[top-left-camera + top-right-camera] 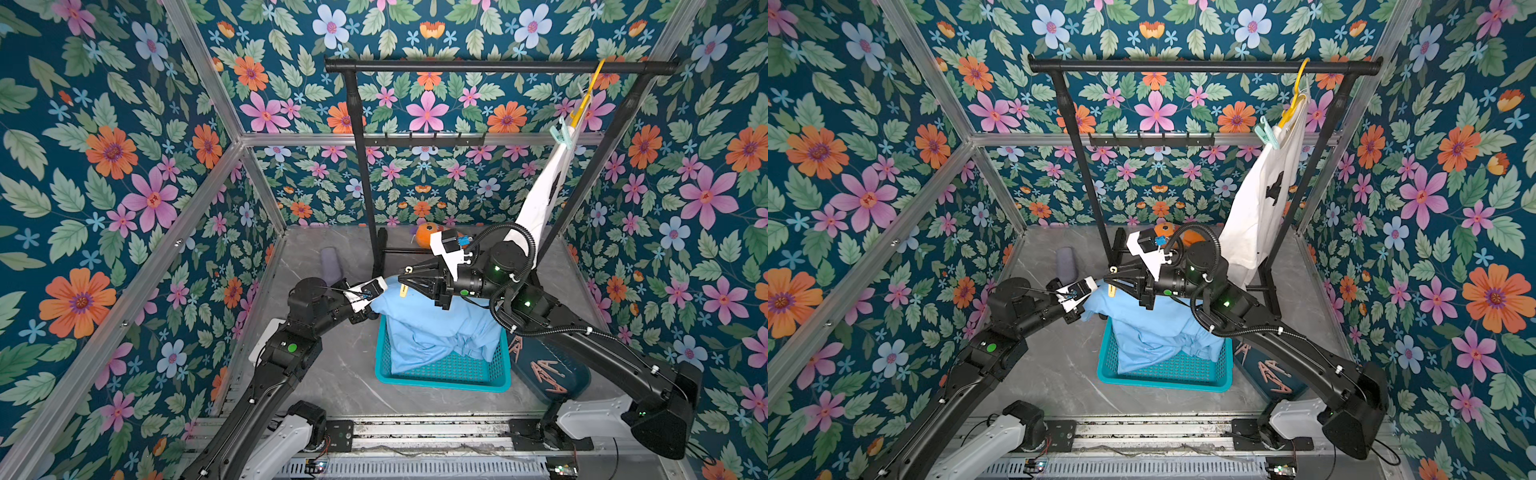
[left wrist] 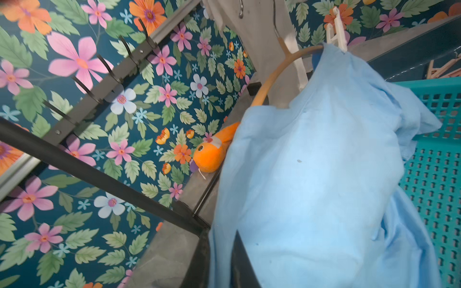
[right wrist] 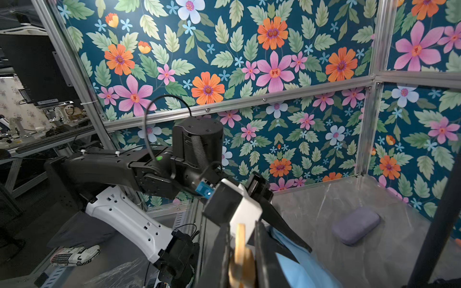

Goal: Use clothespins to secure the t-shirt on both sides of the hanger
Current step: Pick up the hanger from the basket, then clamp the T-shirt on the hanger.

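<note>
We're pinning the t-shirt's [image 1: 432, 328] shoulder.
Our left pincer [image 1: 376, 297] is clenching the t-shirt, right pincer [image 1: 409, 282] grasping a clothespin [image 3: 240, 249]; next we're needing it seated over fabric and hanger [image 2: 274, 72].

Black clothes rack [image 1: 498, 66] at the back of a grey marbled table [image 1: 345, 365]; orange plush toy [image 1: 428, 235] and purple pad [image 1: 331, 264] near its foot; teal mesh basket [image 1: 440, 380] in front; floral walls [image 1: 124, 166] around

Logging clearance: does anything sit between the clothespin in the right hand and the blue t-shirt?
Nothing visible does: the clothespin is still held well above the blue t-shirt, with the left hand gripping cloth below it.
</note>
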`<state>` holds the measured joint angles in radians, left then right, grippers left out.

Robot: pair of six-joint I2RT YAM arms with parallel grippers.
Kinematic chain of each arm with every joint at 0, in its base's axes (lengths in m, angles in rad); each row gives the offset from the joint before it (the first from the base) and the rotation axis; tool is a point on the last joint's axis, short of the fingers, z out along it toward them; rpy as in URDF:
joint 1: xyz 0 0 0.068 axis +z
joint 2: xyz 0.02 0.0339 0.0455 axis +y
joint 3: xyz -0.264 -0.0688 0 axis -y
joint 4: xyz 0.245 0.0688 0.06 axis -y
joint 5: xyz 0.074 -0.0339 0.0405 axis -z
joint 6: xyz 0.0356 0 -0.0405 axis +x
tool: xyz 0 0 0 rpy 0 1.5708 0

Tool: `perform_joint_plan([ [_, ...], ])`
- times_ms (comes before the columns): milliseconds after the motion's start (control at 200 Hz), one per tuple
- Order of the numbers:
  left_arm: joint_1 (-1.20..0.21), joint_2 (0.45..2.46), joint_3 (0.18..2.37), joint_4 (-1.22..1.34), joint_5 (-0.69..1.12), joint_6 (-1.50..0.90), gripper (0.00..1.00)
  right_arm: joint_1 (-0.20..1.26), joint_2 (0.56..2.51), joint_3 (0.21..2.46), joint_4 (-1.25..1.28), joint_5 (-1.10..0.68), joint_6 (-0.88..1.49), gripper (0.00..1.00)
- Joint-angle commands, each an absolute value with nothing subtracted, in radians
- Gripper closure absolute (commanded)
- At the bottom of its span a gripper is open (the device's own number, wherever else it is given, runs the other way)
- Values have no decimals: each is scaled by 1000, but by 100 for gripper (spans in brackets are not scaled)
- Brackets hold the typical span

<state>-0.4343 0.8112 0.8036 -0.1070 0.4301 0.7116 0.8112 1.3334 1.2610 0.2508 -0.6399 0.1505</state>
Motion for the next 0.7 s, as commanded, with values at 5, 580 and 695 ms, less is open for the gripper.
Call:
perform_joint_plan([
  [5,-442,798,811,-59,380,760,100,820,1389,1319,215,-581,122,100],
  [580,-446,724,787,-58,471,822,100,827,1522,1442,79,-527,18,100],
  [695,-446,724,798,-67,492,823,100,827,1523,1440,78,-526,2,100],
])
